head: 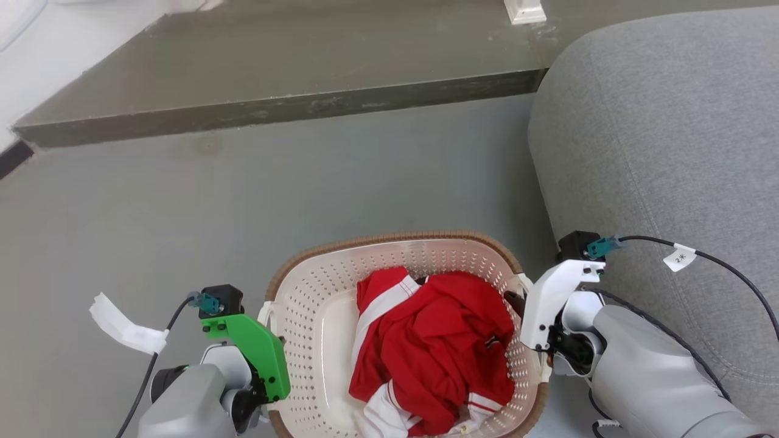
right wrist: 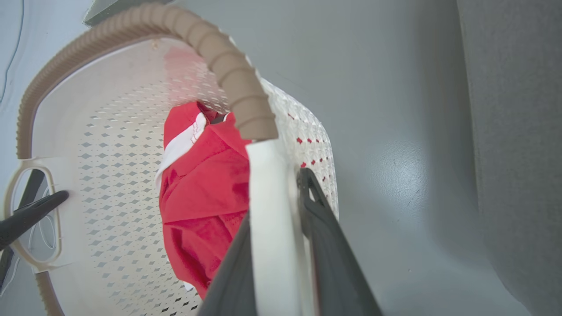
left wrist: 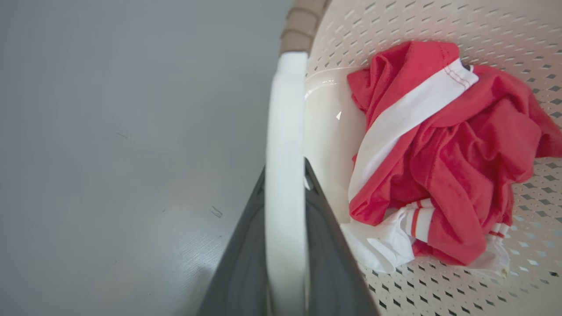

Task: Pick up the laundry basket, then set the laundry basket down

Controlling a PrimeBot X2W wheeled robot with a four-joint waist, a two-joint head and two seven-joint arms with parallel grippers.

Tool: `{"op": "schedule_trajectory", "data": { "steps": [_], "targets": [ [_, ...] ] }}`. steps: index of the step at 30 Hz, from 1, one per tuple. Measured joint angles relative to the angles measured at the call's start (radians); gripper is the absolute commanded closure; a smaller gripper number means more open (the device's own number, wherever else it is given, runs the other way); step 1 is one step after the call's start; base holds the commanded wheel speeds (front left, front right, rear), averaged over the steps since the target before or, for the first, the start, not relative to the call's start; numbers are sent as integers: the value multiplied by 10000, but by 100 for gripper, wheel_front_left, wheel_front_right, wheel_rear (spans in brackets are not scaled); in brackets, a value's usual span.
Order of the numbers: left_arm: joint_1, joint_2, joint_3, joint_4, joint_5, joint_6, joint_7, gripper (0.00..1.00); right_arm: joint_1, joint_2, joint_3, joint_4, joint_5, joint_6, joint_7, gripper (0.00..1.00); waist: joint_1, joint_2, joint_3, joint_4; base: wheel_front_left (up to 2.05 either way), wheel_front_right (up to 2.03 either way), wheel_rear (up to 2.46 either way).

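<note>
basket [head: 307, 298] is low centre in the head view, over grey floor [head: 182, 213], with the sofa [head: 657, 152] near on its right. can't tell if it's off the floor. left gripper [left wrist: 285, 169]: jaws clamped on the white left handle [left wrist: 284, 109], one finger each side. right gripper [right wrist: 276, 193]: same, jaws clamped on the right handle [right wrist: 265, 175]. red-and-white garment [head: 438, 340] is bunched inside the basket, closer to the right wall. dark step [head: 274, 109] runs across the floor beyond the basket.
</note>
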Motion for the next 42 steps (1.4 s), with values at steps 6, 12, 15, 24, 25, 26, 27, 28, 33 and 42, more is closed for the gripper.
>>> {"op": "schedule_trajectory", "data": {
  "steps": [6,12,15,24,25,26,27,28,33,42],
  "targets": [
    [-10,-2,-33,142,-56,0,192,100,0,-2,115,0,203,-2,165,100,0,0,-62,-27,0,0,0],
    [-16,-2,-59,215,-105,-2,328,100,-2,-6,267,0,307,-2,230,100,0,0,-73,-37,0,0,0],
    [-18,-2,-59,221,-180,-4,345,100,-7,-8,311,2,307,-4,230,100,0,0,-66,-43,0,0,0],
    [-23,0,-75,221,-376,-12,351,100,-44,-25,466,15,385,-4,228,100,0,0,4,-71,0,0,0],
    [-25,0,-79,221,-399,-12,351,100,-49,-25,483,19,403,-4,228,100,0,0,14,-74,0,0,0],
    [-28,2,-81,222,-422,-12,351,100,-52,-27,499,23,430,-4,228,100,0,0,23,-76,0,0,0],
    [-30,2,-84,222,-433,-12,351,100,-53,-27,510,29,464,-4,226,100,1,0,32,-78,0,0,0],
    [-33,4,-92,226,-433,-12,351,100,-53,-27,527,35,472,-4,226,100,0,0,42,-79,0,0,0],
    [-48,6,-140,234,-443,-12,349,100,-62,-29,627,61,554,-4,213,100,1,0,85,-82,0,0,0],
    [-146,19,-228,228,-527,-13,267,100,-206,-38,775,77,652,-4,155,100,0,0,247,-78,0,0,0]
  ]
}}
